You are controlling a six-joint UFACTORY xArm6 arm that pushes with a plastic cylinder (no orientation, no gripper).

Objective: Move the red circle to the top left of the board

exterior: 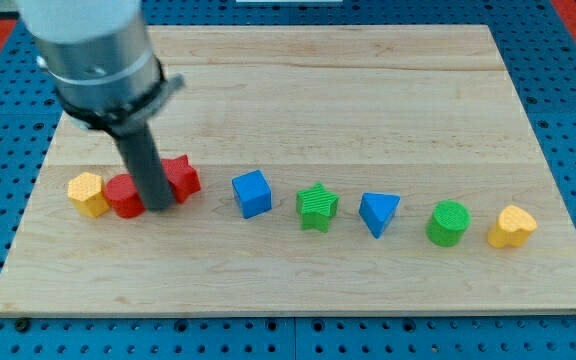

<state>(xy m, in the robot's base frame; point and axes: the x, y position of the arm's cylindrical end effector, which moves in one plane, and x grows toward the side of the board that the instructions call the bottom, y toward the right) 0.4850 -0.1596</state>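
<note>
The red circle point(123, 195) lies near the board's left edge, between a yellow hexagon block point(87, 193) on its left and a red star block point(181, 176) on its right. My dark rod comes down from the view's top left, and my tip point(160, 204) rests on the board right at the red circle's right side, in front of the red star. The rod hides part of both red blocks.
A row of blocks runs to the right: a blue cube point(252, 193), a green star point(317, 207), a blue triangle point(379, 213), a green circle point(449, 223) and a yellow heart point(512, 227). The wooden board point(328, 80) lies on a blue pegboard.
</note>
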